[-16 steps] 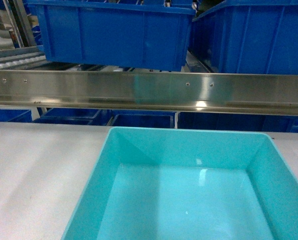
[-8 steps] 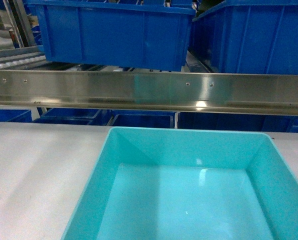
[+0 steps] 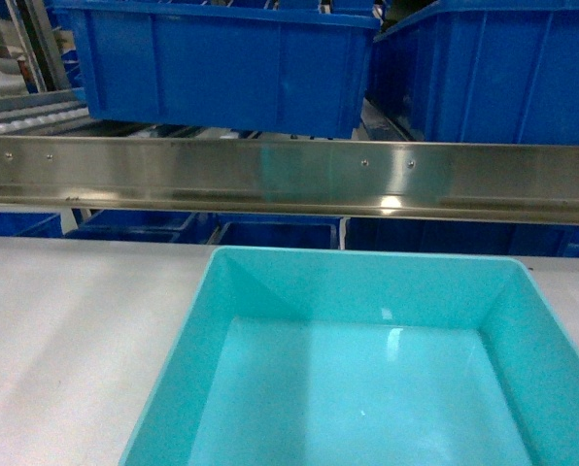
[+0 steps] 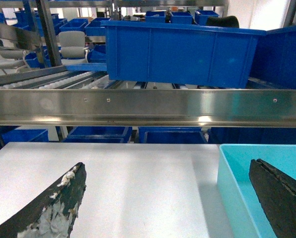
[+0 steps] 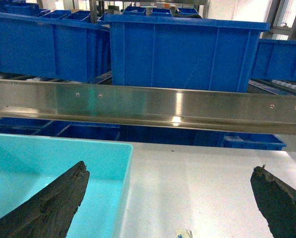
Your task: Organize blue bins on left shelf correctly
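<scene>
clear of the turquoise tub's [image 3: 367,369] rims above the white tabletop [image 3: 76,340], both hands [image 4: 168,198] [image 5: 170,198] spread

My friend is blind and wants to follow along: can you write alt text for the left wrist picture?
Two dark, worn jaws spread wide apart are held in the air, clear of a turquoise tub sitting on a white table. Behind runs a shiny steel shelf rail, with dark blue crates on the rollers above it.
</scene>
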Tool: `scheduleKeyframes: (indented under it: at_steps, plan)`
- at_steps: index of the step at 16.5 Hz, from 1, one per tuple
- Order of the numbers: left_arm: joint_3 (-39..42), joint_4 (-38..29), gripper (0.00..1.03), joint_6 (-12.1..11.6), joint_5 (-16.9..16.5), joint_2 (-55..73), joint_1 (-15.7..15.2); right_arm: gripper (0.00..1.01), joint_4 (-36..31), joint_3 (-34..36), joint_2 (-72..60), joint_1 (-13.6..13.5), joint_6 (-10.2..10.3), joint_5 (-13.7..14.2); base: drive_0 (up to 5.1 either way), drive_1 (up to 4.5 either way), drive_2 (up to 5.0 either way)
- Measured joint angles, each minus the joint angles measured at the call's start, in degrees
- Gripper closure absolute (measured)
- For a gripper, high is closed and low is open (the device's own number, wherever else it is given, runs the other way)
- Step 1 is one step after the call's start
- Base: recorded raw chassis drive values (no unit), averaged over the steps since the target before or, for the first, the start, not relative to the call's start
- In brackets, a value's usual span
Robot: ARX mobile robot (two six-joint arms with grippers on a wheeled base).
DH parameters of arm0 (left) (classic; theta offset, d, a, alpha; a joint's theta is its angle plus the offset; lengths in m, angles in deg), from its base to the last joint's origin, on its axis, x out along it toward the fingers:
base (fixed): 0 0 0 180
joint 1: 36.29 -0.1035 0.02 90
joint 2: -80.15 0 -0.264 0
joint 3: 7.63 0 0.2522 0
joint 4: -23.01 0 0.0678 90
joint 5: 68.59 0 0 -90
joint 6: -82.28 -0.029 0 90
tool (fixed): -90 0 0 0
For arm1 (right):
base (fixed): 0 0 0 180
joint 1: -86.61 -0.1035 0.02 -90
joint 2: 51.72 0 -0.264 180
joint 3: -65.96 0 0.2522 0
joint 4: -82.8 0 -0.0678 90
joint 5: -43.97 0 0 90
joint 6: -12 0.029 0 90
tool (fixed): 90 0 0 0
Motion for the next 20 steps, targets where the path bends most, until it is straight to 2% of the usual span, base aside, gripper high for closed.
scheduleKeyframes:
  at_steps: [14, 17, 20]
  plan:
    - [0.00, -0.02, 0.05, 0.02, -0.02, 0.00, 0.00, 0.03, 0.00, 0.00, 0.00, 0.00, 0.00, 0.00, 0.0, 0.00, 0.0]
    - [0.00, -5.38, 0.05, 0.00, -0.11, 4.55, 1.07, 0.03, -2.51, 0.00, -2.43, -0.55, 0.44, 0.31, 0.0, 0.00, 0.0]
    - [0.00, -14.25, 0.05, 0.00, -1.46, 13.60, 1.29, 0.03, -10.71, -0.07, -10.93, -3.26, 0.42, 3.30, 0.0, 0.00, 0.0]
